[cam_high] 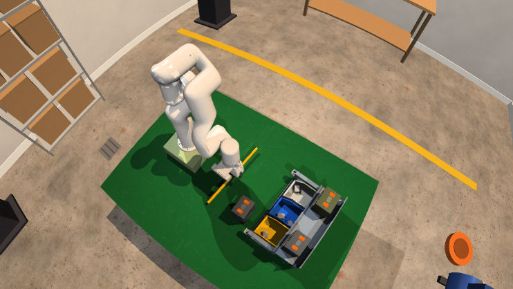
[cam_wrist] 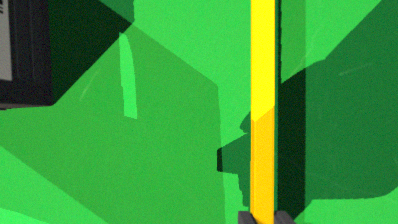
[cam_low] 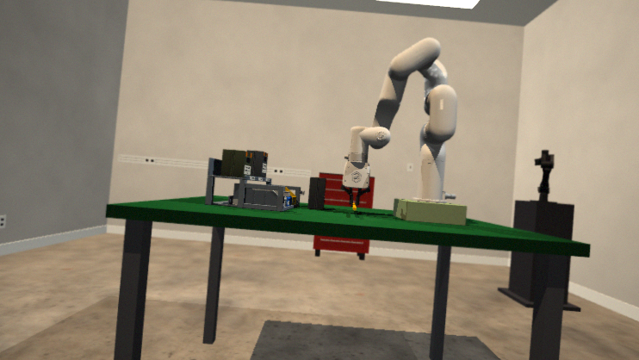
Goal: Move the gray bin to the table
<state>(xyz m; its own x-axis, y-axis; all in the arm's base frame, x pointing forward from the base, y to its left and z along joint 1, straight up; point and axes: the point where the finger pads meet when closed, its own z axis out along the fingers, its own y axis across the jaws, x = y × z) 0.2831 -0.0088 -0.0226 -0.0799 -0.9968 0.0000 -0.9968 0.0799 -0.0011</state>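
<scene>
The gray open bin (cam_high: 301,192) sits in the low shelf (cam_high: 297,218) at its far end, with a small part inside. Beside it in the shelf are a blue open bin (cam_high: 285,211) and a yellow open bin (cam_high: 269,229), each with a part. My gripper (cam_high: 235,173) is well left of the shelf, low over the green table, and is shut on a long yellow rod (cam_high: 220,189). In the wrist view the rod (cam_wrist: 262,100) runs straight up from the fingertips. From the side, the gripper (cam_low: 354,199) hangs just above the table top.
Two dark closed boxes (cam_high: 327,200) (cam_high: 296,244) stand on the shelf top. A third dark box (cam_high: 243,209) stands on the table between rod and shelf and shows in the wrist view (cam_wrist: 22,50). The arm's base block (cam_high: 182,154) is behind the gripper.
</scene>
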